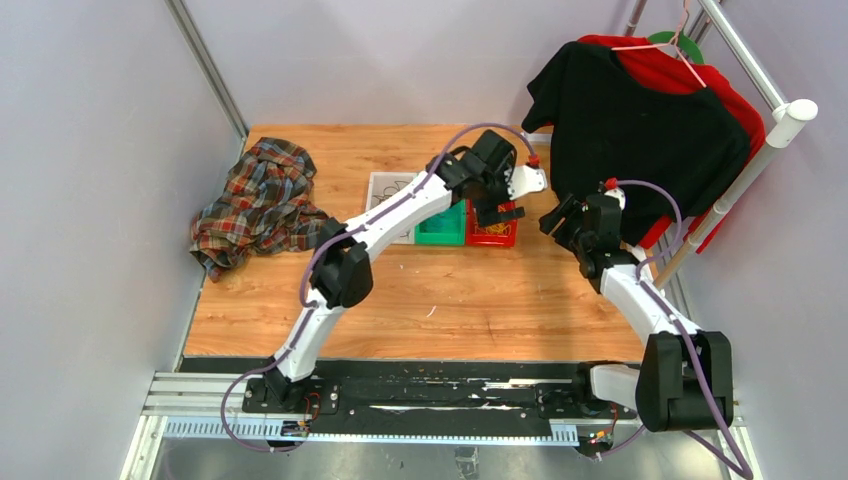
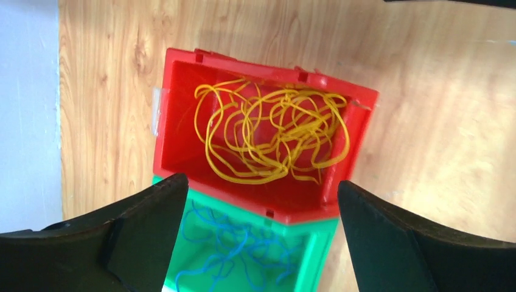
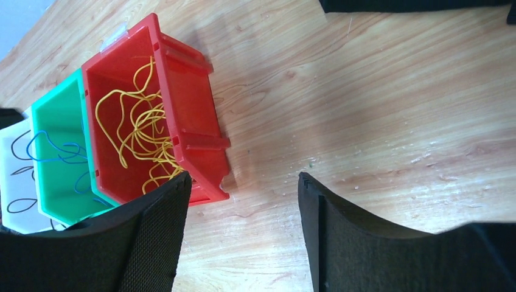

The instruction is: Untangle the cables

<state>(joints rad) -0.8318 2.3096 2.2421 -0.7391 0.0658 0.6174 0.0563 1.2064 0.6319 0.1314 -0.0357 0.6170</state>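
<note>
Three bins [image 1: 445, 222] side by side on the table [image 1: 480, 300], cables [image 2: 268, 131] inside them, crumpled shirt [image 1: 255, 200] to their left, hanging shirts [image 1: 640, 130] to their right, left claw [image 2: 261, 188] above.

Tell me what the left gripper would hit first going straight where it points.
The left gripper would probably meet the yellow cables in the red bin, centred between its open jaws; depth unclear.

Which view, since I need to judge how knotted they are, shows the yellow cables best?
Left wrist: it looks straight down into the red bin, so the whole tangle of yellow cables shows. Right wrist sees them slantwise, the near end hidden. Top external shows only a tiny yellowish patch.
</note>
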